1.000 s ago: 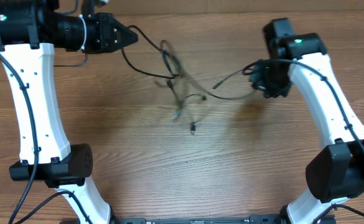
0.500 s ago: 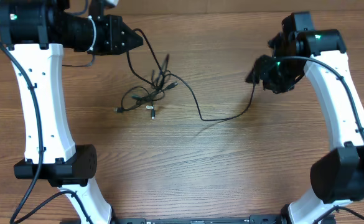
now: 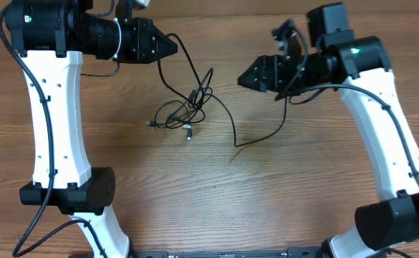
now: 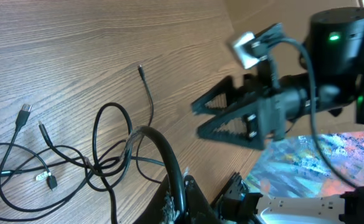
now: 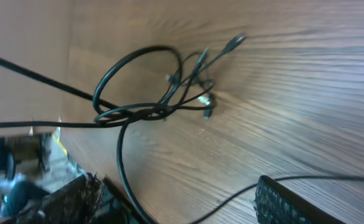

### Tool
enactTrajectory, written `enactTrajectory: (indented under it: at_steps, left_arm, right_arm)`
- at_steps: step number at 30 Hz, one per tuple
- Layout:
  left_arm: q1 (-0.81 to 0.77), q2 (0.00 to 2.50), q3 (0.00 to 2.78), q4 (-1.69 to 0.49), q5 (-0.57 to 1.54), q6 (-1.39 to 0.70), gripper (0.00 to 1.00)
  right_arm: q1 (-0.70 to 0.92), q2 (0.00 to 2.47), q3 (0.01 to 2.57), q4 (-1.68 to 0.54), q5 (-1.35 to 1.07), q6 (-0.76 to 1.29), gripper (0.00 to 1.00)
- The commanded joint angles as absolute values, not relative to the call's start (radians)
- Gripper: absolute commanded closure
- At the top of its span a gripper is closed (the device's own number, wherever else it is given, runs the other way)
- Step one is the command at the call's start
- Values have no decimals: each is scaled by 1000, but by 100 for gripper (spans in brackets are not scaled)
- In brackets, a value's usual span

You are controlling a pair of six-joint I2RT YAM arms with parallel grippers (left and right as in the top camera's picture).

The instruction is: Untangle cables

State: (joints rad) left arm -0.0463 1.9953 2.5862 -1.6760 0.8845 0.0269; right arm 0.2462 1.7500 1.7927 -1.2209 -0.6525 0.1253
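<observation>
You are looking down on a wooden table (image 3: 216, 208) with one white-and-black arm at each side. Near the middle of its far half hangs a knot (image 3: 186, 111) of thin black cables (image 3: 195, 97), and everything else here is placed from that knot. The left arm (image 3: 51, 107) stands to the left of the knot and bends across the far edge toward it. The right arm (image 3: 381, 122) stands well to the right of the knot and reaches back toward it. The left gripper (image 3: 172, 46) sits beyond the knot and slightly left of it, its jaws closed on one cable that runs down from its tip into the knot. The right gripper (image 3: 243, 77) points at the knot from the right, a little apart from it. The left wrist view shows its jaws spread wide with nothing between them (image 4: 196, 120). From the knot, several loops fan out toward the near left. One loose strand (image 3: 235, 132) leaves the knot on the right, dips toward you, then curves away under the right gripper. Two small plug ends hang above the wood just beside the knot, one to its left (image 3: 150, 123) and one on its near side (image 3: 188, 134). The right wrist view shows the knot (image 5: 163, 109) as crossed loops hanging above the wood.
</observation>
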Motion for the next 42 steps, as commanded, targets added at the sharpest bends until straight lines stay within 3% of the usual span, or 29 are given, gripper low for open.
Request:
enactTrajectory:
  at_steps: [1, 8, 10, 12, 13, 14, 16, 22, 26, 42]
  left_arm:
    - [-59, 1958, 2614, -1675, 915, 19, 96]
    - [-60, 1958, 2614, -1676, 907, 19, 96]
    - [-60, 1958, 2614, -1680, 907, 19, 96]
    - [-60, 1958, 2614, -1681, 905, 19, 96]
    - [-60, 1958, 2614, -1682, 900, 19, 96]
    - [-60, 1958, 2614, -1682, 890, 19, 96]
    - [-59, 1958, 2614, -1683, 794, 7, 96]
    - [-59, 1958, 2614, -1679, 323, -281, 96]
    - [-59, 1958, 2614, -1678, 147, -358, 96]
    - [-58, 1958, 2613, -1645, 13, -335, 96]
  right_arm:
    - [308, 1803, 1786, -1218, -675, 68, 23]
    - [429, 1842, 1786, -1228, -682, -21, 33]
    - [448, 1842, 1786, -1228, -654, -24, 46]
    - [450, 1842, 1786, -1236, -625, -23, 65]
    - [450, 1842, 1786, -1244, -603, -23, 84]
    - [450, 1842, 1786, -1248, -586, -15, 96]
    - [435, 1828, 1807, -1283, -443, 50, 96]
    - [350, 1684, 2007, -1398, -267, 130, 96]
    - [260, 1570, 2140, -1440, -224, 209, 96]
    - [-213, 1251, 2216, -1415, -154, 300, 96]
